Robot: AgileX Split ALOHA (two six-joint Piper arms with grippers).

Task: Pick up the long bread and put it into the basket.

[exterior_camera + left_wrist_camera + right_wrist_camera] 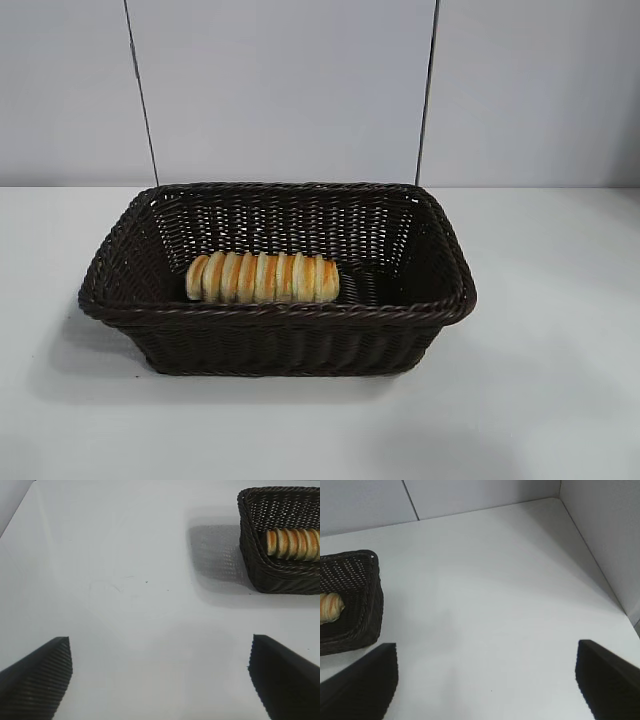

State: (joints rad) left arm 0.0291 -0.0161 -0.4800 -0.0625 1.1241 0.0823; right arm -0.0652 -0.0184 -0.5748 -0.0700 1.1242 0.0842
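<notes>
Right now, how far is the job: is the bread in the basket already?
Done: the bread lies flat inside the basket, near its front wall. In hand: nothing. The left gripper and the right gripper are both open over bare table, away from the basket and holding nothing. Left: nothing visible; the placing looks finished.

Hiding the long bread's (262, 278) lower edge behind the basket's (280, 312) near rim; cutting the bread off at both wrist views' edges; showing only fingertips (37, 677) there.

Basket (440, 300) open from above, sloping walls around long bread (262, 278)
</notes>
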